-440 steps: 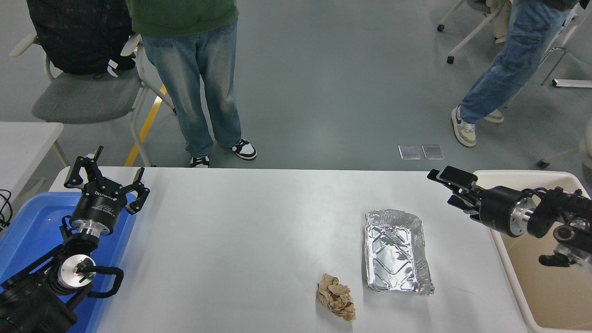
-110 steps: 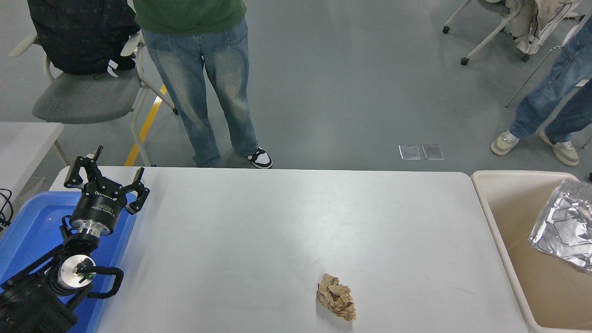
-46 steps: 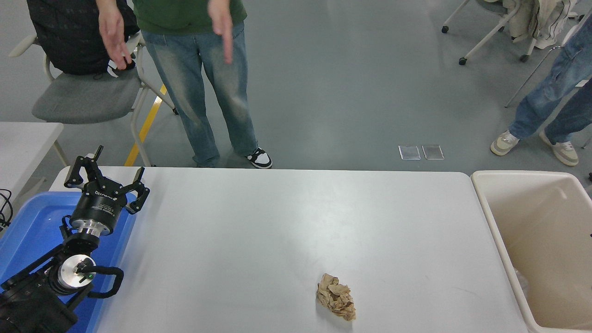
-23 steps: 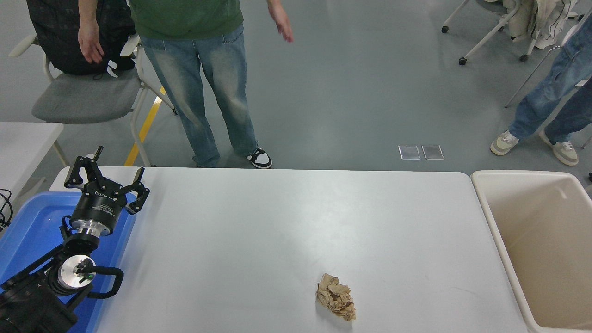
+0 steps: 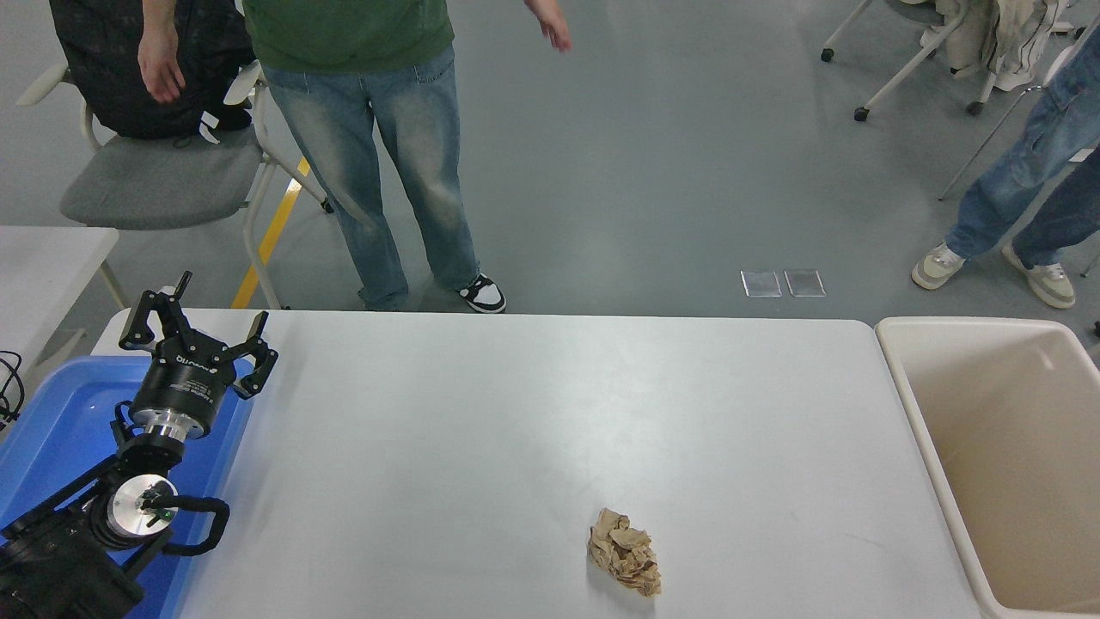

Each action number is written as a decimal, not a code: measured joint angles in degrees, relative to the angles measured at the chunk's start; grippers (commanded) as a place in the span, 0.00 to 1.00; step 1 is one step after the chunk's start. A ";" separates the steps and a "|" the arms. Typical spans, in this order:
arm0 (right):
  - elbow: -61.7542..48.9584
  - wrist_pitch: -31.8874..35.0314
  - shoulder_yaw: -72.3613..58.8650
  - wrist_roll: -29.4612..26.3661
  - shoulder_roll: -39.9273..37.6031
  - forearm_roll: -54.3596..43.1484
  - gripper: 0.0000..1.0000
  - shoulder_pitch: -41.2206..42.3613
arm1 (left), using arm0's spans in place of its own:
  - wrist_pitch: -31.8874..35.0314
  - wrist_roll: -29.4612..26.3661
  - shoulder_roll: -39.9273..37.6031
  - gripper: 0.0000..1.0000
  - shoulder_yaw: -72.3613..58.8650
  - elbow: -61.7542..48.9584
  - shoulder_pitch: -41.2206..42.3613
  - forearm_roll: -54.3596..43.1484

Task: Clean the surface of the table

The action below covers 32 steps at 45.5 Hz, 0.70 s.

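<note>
The table surface (image 5: 481, 430) is a wide matte white top filling the lower picture. A crumpled brown paper ball (image 5: 625, 551) lies on it near the front edge, right of the middle. My left gripper (image 5: 196, 335) stays parked at the lower left over the table's left edge and the blue bin, its fingers spread open and holding nothing. The right arm and its gripper are out of view.
A blue bin (image 5: 51, 430) sits at the table's left end under the left arm. A beige bin (image 5: 902, 378) stands off the right end. A person in jeans (image 5: 387, 163) stands at the far side beside a grey chair (image 5: 146, 180). A smaller white table (image 5: 43, 258) is at far left.
The foil tray left the table with the right arm and dropped into the beige bin; the right arm has since gone out of view. The person's hands keep shifting. The left arm has not moved.
</note>
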 measured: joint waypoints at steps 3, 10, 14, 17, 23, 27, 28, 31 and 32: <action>5.18 0.35 2.40 -0.03 -3.17 0.67 0.98 -0.12 | 0.00 0.00 0.00 0.99 0.00 0.00 0.00 0.00; 18.15 1.46 10.41 0.01 -10.39 2.19 0.98 -1.46 | 0.00 0.00 0.00 0.99 0.00 0.00 0.00 0.01; 24.32 2.19 17.16 0.08 -12.66 3.05 0.98 -3.55 | 0.00 -0.01 -0.01 0.99 0.00 0.00 0.00 0.00; 28.37 2.60 22.64 0.13 -13.61 3.33 0.99 -5.86 | 0.00 -0.01 -0.01 0.99 0.00 0.00 -0.01 0.01; 34.76 3.97 32.33 0.35 -13.83 3.42 0.99 -9.84 | 0.01 -0.01 -0.01 0.99 0.00 -0.01 -0.01 -0.01; 37.45 6.80 37.66 0.38 -13.43 4.54 0.99 -11.41 | 0.01 -0.01 -0.01 0.99 0.00 0.00 -0.01 0.00; 37.90 7.39 38.53 0.38 -13.32 4.92 0.99 -11.64 | 0.01 -0.01 -0.01 0.99 0.00 0.00 -0.01 0.01; 39.10 9.49 41.08 0.38 -12.76 6.70 0.99 -12.32 | 0.01 0.00 -0.01 0.99 0.00 0.00 -0.01 0.01; 39.40 10.05 41.67 0.40 -12.54 7.23 0.99 -12.47 | 0.01 -0.01 -0.01 0.99 0.00 0.00 -0.01 0.00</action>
